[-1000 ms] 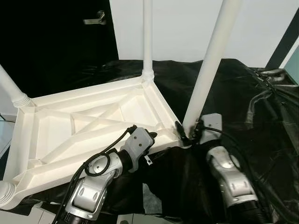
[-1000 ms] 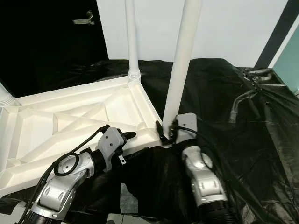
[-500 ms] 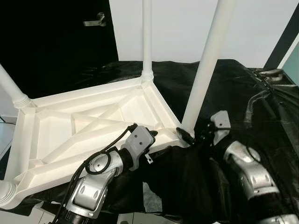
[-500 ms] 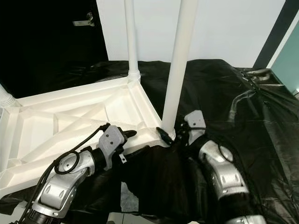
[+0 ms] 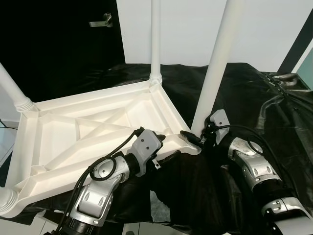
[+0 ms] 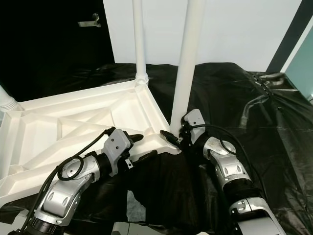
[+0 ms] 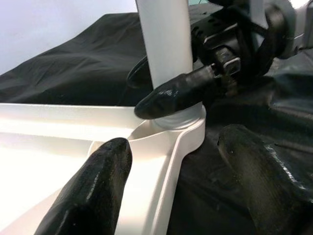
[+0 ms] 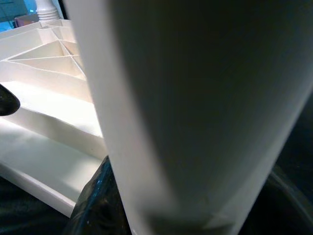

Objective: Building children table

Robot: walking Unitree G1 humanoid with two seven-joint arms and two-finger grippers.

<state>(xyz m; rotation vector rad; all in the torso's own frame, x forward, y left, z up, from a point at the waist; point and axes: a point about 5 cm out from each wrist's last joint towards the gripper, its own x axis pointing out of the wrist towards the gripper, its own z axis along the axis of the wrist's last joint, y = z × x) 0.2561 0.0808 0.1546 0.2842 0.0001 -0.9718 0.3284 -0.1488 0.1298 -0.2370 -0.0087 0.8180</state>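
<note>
Three legs are seen standing in the upturned tabletop (image 5: pixel 88 129) at frame centre. Near leg (image 5: pixel 215 73) is gripped at its base by the right end effector (image 6: pixel 177 138); left end effector (image 7: pixel 171 191) is spread open over the rim. Risk: a half-seated leg could tilt out if released.

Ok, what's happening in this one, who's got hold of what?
A white children's table lies upside down on a black-draped surface, legs pointing up. The right hand is at the base of the near-right leg, fingers on either side of it where it enters the corner socket. The left hand sits open at the table's near edge, one finger over the frame, one outside. The far leg is already in its socket.
</note>
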